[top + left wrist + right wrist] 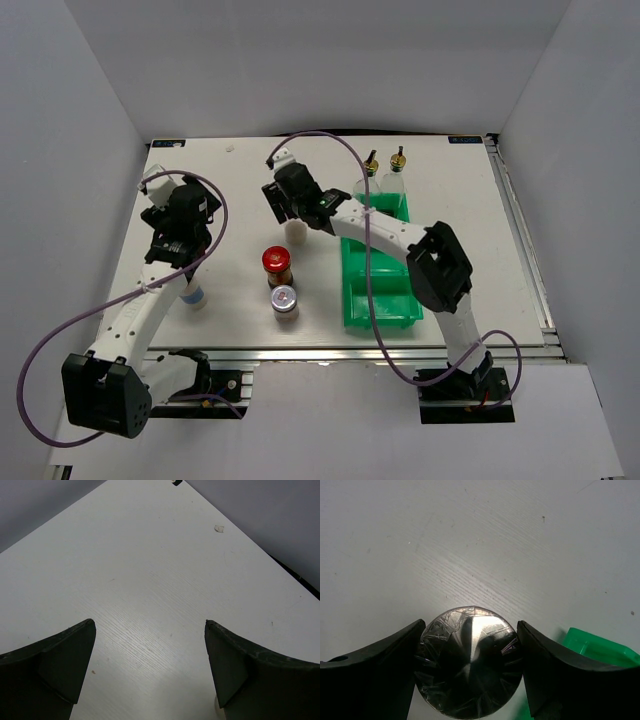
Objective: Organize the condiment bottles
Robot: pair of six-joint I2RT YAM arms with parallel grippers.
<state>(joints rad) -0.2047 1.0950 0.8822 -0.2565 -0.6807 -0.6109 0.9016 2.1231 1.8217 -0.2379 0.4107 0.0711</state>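
Silver-lidded jar upright between right hand's fingers

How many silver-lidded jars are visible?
2: a jar by the red-capped jar, another jar between the jaws of the right gripper. A third jar beside the left arm hides its lid.

A green bin is sitting right of centre on the white table, running near to far. A small white scrap is lying near the table's far edge.
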